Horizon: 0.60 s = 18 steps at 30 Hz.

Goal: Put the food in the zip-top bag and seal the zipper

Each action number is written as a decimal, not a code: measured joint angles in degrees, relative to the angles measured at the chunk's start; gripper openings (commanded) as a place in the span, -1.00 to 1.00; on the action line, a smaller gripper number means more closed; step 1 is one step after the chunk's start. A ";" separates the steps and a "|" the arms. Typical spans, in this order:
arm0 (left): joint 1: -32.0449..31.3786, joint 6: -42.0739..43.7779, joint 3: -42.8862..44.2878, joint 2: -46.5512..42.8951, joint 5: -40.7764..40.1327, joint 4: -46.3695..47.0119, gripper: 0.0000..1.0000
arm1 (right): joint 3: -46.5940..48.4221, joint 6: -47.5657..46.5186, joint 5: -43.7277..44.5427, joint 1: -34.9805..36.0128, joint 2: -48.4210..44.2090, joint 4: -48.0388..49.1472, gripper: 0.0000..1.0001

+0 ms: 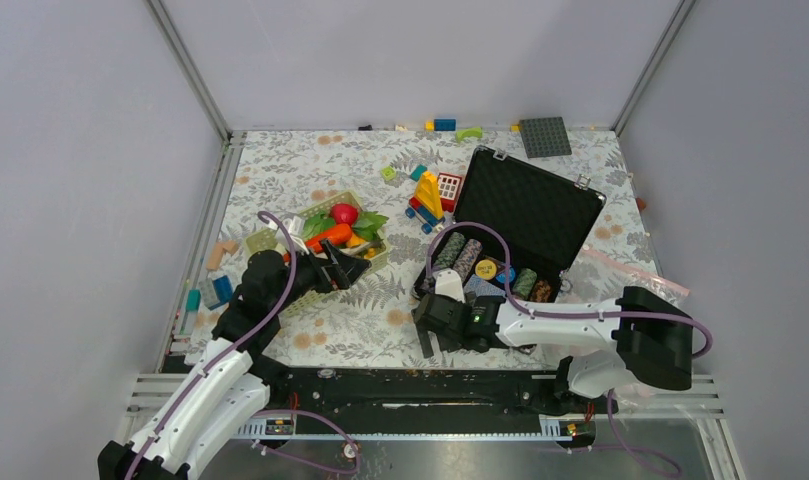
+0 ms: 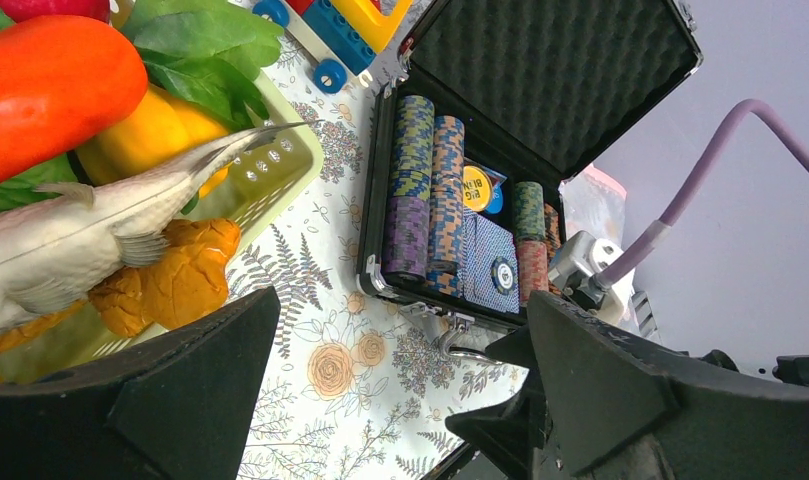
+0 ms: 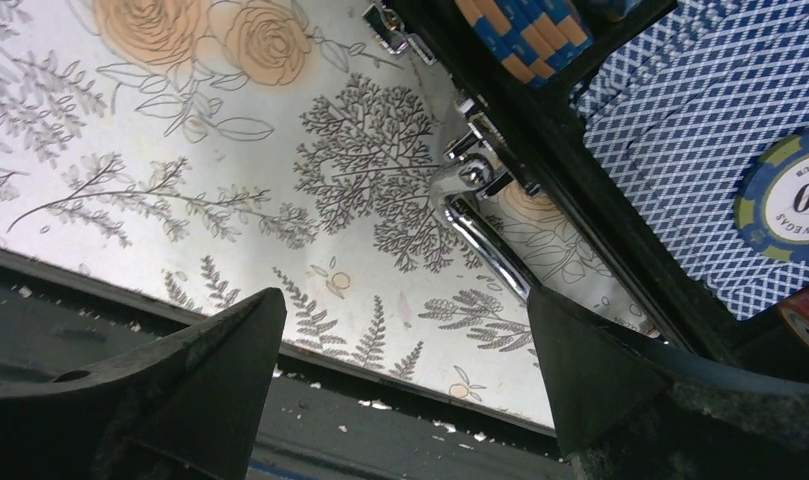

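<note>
The zip-top bag (image 1: 644, 281) lies well to the right of the right gripper (image 1: 435, 340). That arm's elbow covers most of its body, and only the pink zipper (image 1: 620, 264) edge shows clearly. The food (image 1: 332, 232) is heaped in the green basket (image 1: 377, 257) just ahead of the left gripper (image 1: 346, 268), with the lower pieces buried. Both grippers are spread wide and hold nothing. The right one hovers by the front latch edge of the open chip case (image 1: 528, 215), with bare tablecloth (image 1: 380, 320) to its left.

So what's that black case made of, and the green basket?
The black case looks like hard plastic or metal, with shiny metal latches and bumpy foam lining. The green basket looks like smooth plastic, with moulded slots.
</note>
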 measured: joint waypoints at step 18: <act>0.00 0.55 0.00 0.35 -0.17 -0.28 0.97 | 1.99 5.29 -3.37 -11.76 4.63 1.20 0.94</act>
